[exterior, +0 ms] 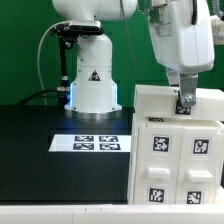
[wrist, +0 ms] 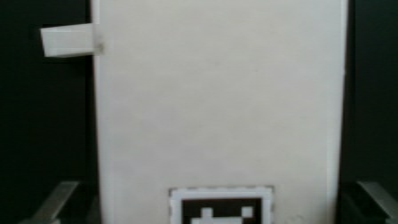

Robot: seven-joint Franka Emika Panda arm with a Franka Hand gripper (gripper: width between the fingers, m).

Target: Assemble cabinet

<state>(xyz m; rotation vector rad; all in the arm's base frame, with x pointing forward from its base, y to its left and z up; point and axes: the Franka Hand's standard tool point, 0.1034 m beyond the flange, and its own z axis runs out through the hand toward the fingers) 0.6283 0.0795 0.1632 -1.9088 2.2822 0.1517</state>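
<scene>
The white cabinet body (exterior: 178, 150) stands at the exterior view's right on the black table, with several black-and-white tags on its front. My gripper (exterior: 186, 103) reaches down from above onto its top edge. In the wrist view a white panel of the cabinet (wrist: 217, 100) fills the middle, with a small tab (wrist: 68, 40) on one side and a tag (wrist: 222, 208) near the jaws. My gripper (wrist: 217, 202) straddles this panel, with one dark finger (wrist: 64, 200) on each side gripping it. The jaws are closed on the panel.
The marker board (exterior: 93, 143) lies flat on the table in the middle. The white robot base (exterior: 92, 85) with a triangle sticker stands behind it, with cables beside it. The table's light front edge (exterior: 60, 214) runs along the bottom.
</scene>
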